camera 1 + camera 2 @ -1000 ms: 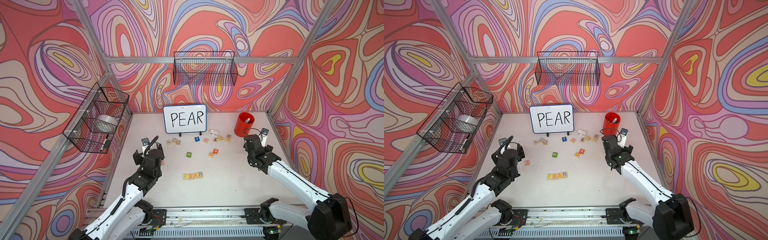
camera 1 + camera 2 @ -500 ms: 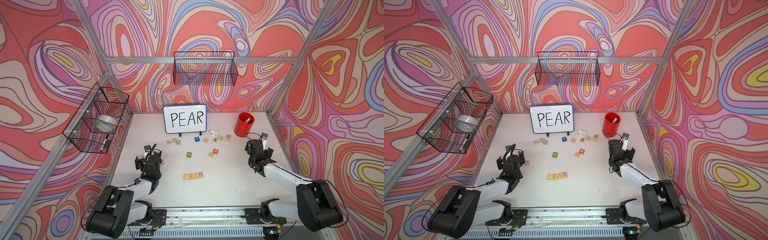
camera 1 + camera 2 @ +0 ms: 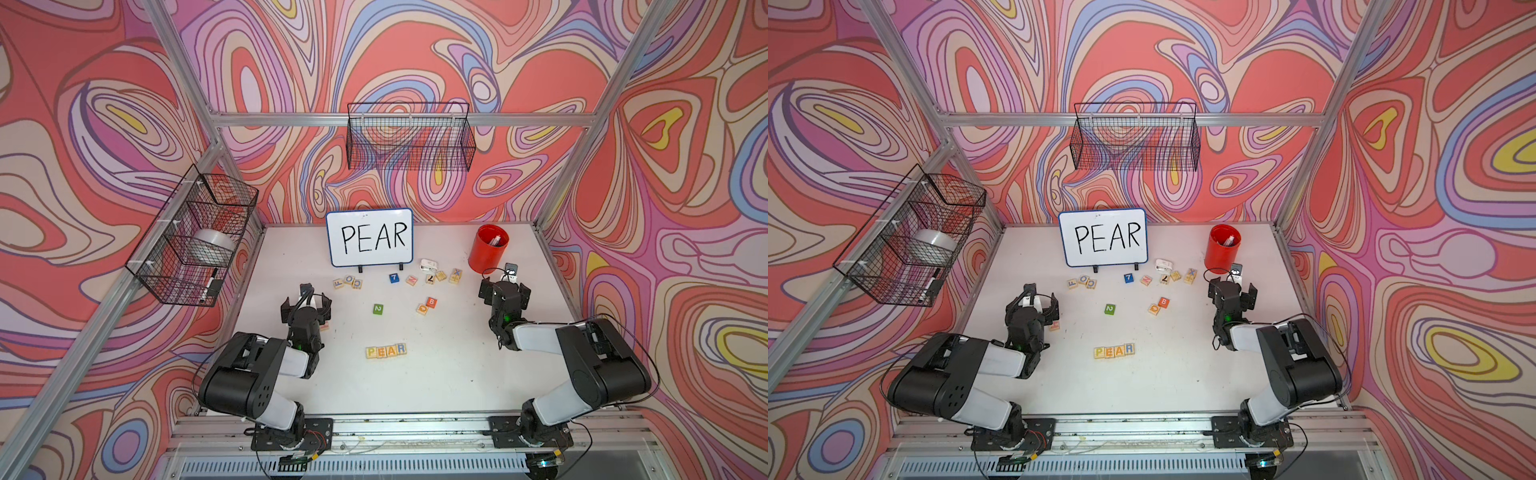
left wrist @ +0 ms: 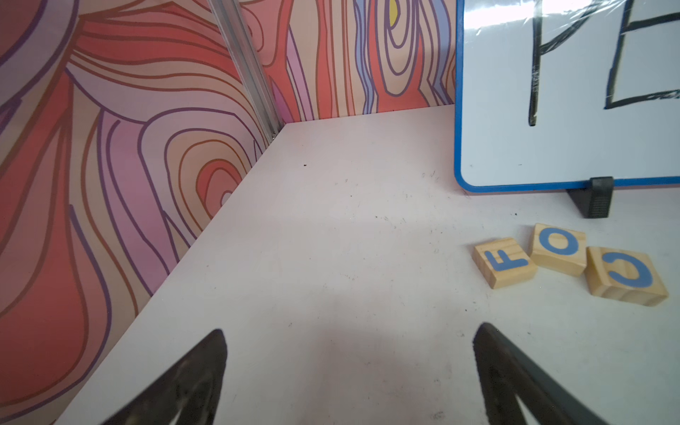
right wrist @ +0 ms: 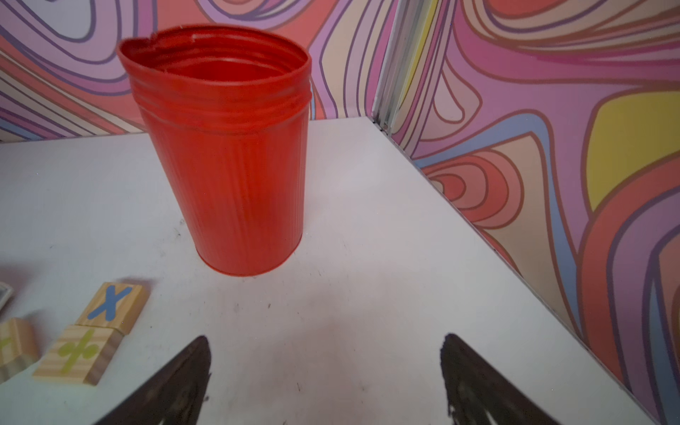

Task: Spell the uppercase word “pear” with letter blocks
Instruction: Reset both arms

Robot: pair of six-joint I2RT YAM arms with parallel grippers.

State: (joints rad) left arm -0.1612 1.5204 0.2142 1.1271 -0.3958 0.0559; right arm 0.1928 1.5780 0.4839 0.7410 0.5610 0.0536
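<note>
letter blocks (image 3: 386, 351), touching row, parallel to whiteboard (image 3: 370, 237)

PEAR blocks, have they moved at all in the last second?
No. The PEAR blocks lie in the same spot relative to the whiteboard.

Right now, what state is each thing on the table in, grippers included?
letter blocks, in one row, reading PEAR.
left gripper, jaws open, empty.
right gripper, jaws open, empty.
whiteboard, upright, reads PEAR.
red cup, upright, something white inside.
F, O, C blocks, lying flat, letters up.
</note>
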